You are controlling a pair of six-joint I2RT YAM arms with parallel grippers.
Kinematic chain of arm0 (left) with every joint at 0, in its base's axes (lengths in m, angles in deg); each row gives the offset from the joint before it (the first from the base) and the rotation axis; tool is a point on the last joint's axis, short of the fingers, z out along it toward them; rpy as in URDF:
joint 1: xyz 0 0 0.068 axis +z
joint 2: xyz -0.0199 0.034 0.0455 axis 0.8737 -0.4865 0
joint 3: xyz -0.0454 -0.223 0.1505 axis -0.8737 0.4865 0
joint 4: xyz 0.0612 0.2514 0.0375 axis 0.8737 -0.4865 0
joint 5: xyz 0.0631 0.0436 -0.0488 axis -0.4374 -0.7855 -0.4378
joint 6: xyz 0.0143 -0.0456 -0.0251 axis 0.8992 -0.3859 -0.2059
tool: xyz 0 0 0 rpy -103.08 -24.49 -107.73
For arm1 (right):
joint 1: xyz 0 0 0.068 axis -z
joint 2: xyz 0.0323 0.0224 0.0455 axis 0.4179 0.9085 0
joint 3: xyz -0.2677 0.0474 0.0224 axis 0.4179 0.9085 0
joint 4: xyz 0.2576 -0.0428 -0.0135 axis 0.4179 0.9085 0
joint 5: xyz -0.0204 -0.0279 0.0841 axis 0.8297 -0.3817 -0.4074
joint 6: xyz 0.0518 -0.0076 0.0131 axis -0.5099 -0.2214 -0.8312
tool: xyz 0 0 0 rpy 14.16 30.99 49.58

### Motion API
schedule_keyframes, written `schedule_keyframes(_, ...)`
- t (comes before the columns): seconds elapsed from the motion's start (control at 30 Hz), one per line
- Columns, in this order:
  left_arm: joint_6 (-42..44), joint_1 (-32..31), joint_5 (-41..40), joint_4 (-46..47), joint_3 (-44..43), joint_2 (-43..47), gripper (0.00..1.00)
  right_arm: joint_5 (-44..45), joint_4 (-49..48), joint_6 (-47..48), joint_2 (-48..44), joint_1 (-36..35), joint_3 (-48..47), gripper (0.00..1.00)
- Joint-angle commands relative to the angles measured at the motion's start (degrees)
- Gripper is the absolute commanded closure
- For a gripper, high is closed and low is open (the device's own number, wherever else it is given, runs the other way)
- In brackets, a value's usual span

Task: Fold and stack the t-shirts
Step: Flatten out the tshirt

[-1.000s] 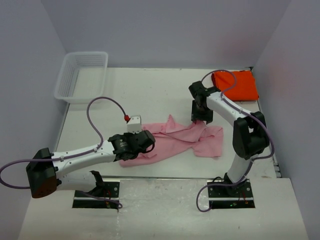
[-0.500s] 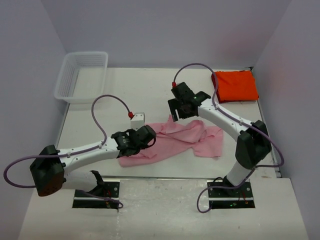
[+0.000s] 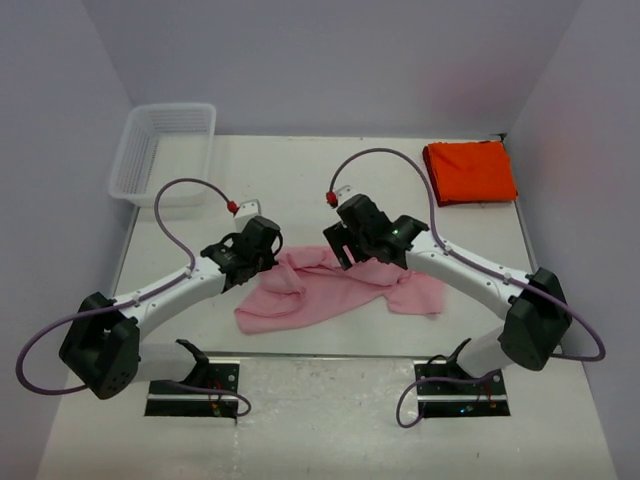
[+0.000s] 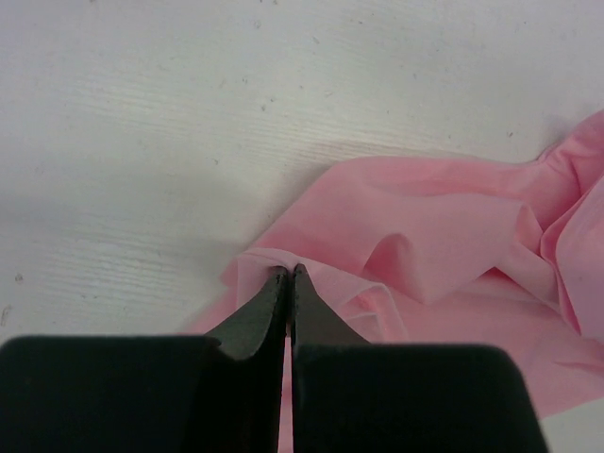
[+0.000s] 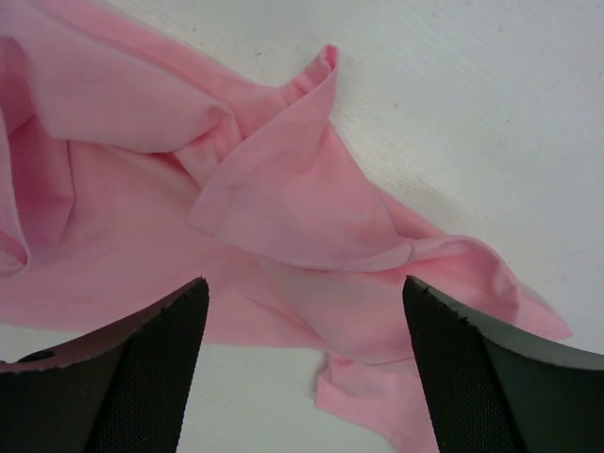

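The light pink t-shirt point(image 3: 340, 291) lies crumpled on the white table between the arms. My left gripper point(image 3: 268, 256) is at its upper left edge. In the left wrist view the left gripper point(image 4: 286, 272) is shut on a fold of the pink t-shirt point(image 4: 444, 236). My right gripper point(image 3: 346, 250) hovers over the shirt's upper middle. In the right wrist view the right gripper point(image 5: 302, 283) is open wide and empty above the pink t-shirt point(image 5: 283, 198). The orange-red t-shirt point(image 3: 470, 171) lies folded at the far right.
A white mesh basket point(image 3: 170, 108) stands at the far left corner. Purple cables loop above both arms. The arm bases and their mounting plates sit at the near table edge. Walls close in the table on three sides.
My right arm swung left and up from the pink t-shirt's right part to over its upper middle. My left gripper moved away from the near edge, dragging the pink shirt's left edge with it.
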Motion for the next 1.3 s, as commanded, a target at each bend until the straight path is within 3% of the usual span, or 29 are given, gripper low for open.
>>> schedule_keyframes(0.0,2.03,0.43,4.48,4.62,-0.34,-1.54,1.00,3.02,2.82,2.40,2.16,-4.24,-3.09,0.26)
schedule_keyframes(0.07,1.94,0.43,5.29,5.34,0.37,-2.06,1.00,2.32,4.50,1.88,3.57,-4.43,-4.32,0.40)
schedule_keyframes(0.13,1.85,0.43,5.73,5.78,1.33,-2.24,1.00,3.71,5.91,2.14,5.50,-6.18,-5.37,0.45)
schedule_keyframes(0.6,2.47,1.31,7.84,8.68,3.79,-1.81,1.00,14.78,8.72,7.50,17.98,-14.00,-8.10,0.44)
schedule_keyframes(0.87,3.61,2.71,8.36,9.82,4.67,-1.63,1.00,19.54,7.49,8.55,19.04,-15.32,-8.71,0.42)
schedule_keyframes(1.27,8.18,13.43,12.05,10.52,4.67,-1.98,1.00,19.37,10.13,8.73,21.86,-17.35,-17.07,0.41)
